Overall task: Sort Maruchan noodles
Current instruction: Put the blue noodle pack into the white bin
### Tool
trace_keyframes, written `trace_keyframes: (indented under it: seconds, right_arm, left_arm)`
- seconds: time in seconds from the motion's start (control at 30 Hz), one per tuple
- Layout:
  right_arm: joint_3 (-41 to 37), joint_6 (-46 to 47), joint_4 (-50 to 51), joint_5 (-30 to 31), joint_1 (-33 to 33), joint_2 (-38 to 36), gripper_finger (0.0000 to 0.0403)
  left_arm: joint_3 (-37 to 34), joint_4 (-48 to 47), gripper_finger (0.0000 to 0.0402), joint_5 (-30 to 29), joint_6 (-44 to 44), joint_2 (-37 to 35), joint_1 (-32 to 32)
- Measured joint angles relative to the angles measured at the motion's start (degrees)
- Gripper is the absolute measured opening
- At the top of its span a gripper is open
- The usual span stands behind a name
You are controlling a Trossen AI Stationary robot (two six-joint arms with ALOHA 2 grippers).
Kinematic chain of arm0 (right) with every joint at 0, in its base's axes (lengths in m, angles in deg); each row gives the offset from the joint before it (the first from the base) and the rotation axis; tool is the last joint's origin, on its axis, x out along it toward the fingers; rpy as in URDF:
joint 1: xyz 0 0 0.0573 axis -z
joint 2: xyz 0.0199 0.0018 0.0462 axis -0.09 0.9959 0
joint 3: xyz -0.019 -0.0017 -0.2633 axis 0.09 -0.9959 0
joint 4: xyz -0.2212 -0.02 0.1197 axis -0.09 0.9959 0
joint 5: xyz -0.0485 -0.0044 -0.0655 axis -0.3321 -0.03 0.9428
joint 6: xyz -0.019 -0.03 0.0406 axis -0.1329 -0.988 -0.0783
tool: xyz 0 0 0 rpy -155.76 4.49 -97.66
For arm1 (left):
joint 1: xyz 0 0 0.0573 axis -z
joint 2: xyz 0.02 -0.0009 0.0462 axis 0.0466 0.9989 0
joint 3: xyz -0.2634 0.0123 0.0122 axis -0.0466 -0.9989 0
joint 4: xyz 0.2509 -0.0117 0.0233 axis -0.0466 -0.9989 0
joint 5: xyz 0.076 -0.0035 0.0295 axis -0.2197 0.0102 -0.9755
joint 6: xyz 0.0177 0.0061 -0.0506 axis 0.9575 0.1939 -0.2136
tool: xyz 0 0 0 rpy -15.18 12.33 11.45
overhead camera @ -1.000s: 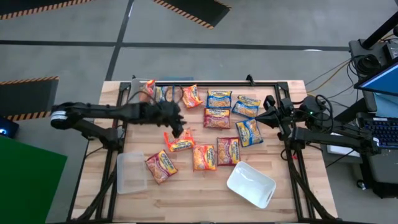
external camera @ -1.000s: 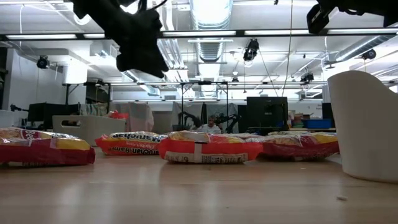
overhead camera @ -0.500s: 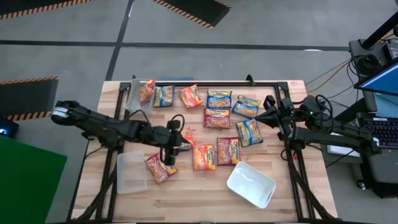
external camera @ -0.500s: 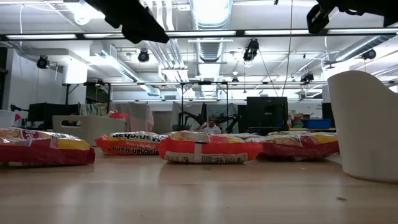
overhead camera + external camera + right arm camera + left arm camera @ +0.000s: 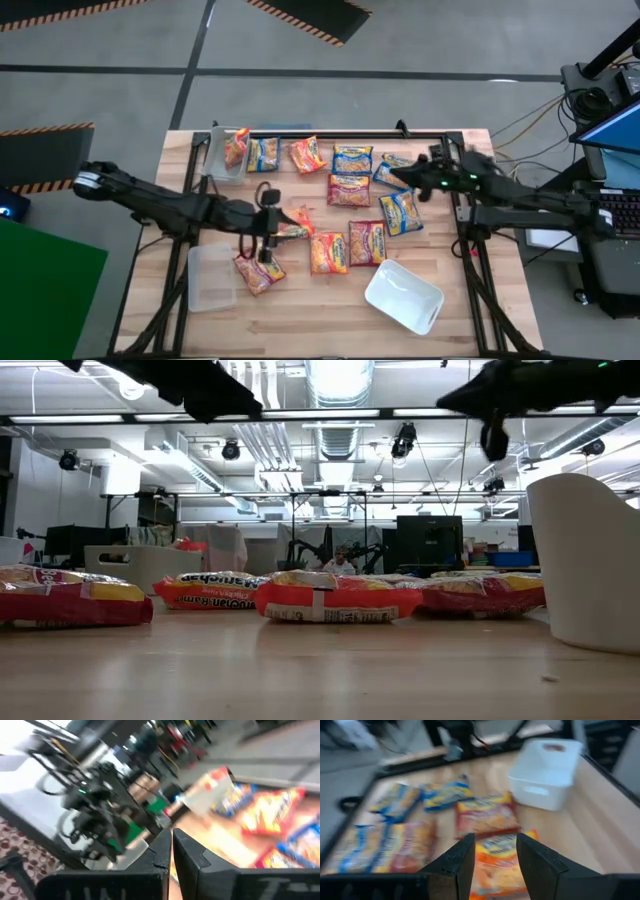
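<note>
Several Maruchan packets lie flat on the wooden table: an orange one (image 5: 329, 252), red ones (image 5: 367, 243) (image 5: 258, 270) and blue ones (image 5: 352, 158) (image 5: 400, 212). One packet (image 5: 237, 147) sits in a clear tub (image 5: 215, 160) at the far left. My left gripper (image 5: 267, 240) (image 5: 235, 405) hangs open, high above the middle packets. In its wrist view an orange packet (image 5: 500, 865) shows between the open fingers (image 5: 495, 850). My right gripper (image 5: 396, 174) (image 5: 450, 402) is shut (image 5: 171, 845) and hovers above a blue packet (image 5: 398, 170) at the far right.
A second clear tub (image 5: 211, 277) stands near the left edge, and a white tub (image 5: 403, 296) (image 5: 590, 560) (image 5: 545, 772) stands at the near right. A black frame (image 5: 330, 133) runs along the far edge. Bare wood lies along the near edge (image 5: 310, 320).
My left gripper has moved from the far middle toward the near edge and slightly left, over the orange and red packets, and it has risen. My right arm has swung toward the table's left, over the blue packets. No packet has moved.
</note>
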Motion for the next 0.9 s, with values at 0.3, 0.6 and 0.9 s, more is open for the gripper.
trace_keyframes:
  seconds: [0.3,0.6,0.9]
  right_arm:
    - [9.69,-0.2,4.37,-0.05,0.8,14.44,0.0009]
    - [20.16,-2.4,15.71,0.07,5.24,27.1,0.0009]
    - [29.28,-8.68,24.19,0.05,12.2,39.13,0.0009]
  left_arm:
    - [-2.51,0.49,0.0127,-16.19,-1.41,-6.65,-0.03]
    - [-2.07,-1.08,0.0127,-17.01,-1.54,-8.02,-0.03]
    - [-2.07,-1.48,0.0127,-17.16,-1.11,-7.4,-0.04]
